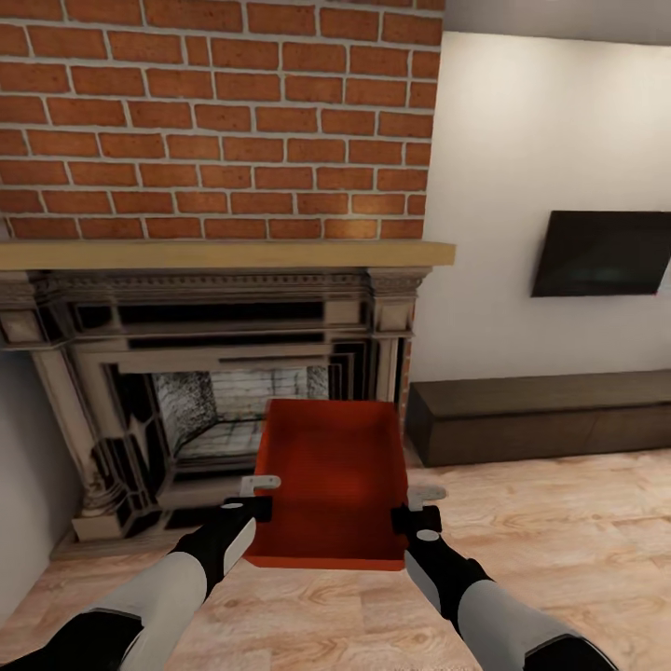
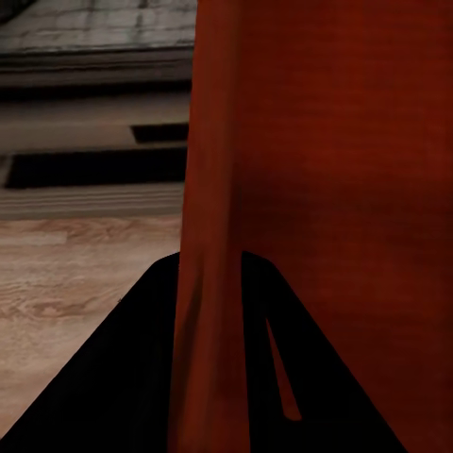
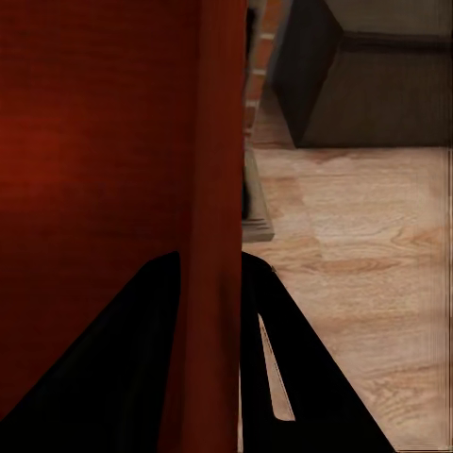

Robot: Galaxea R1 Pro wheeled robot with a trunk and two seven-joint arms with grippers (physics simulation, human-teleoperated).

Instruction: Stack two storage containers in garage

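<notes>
Head view: storage container, red-orange, open top, sits at lower centre of the frame, held up between both arms in front of the brick fireplace. Left tool grips the container's left wall; right tool grips its right wall. Pale wood plank floor fills the lower right. Black TV hangs on the white wall at right of frame, with the long low dark cabinet below it. Wooden mantel shelf runs across the middle left.

Left wrist view: dark fingers stand on either side of the thin red wall, clamped on it; hearth and plank floor behind.

Right wrist view: fingers likewise pinch the red wall; the cabinet corner and floor show beyond.
</notes>
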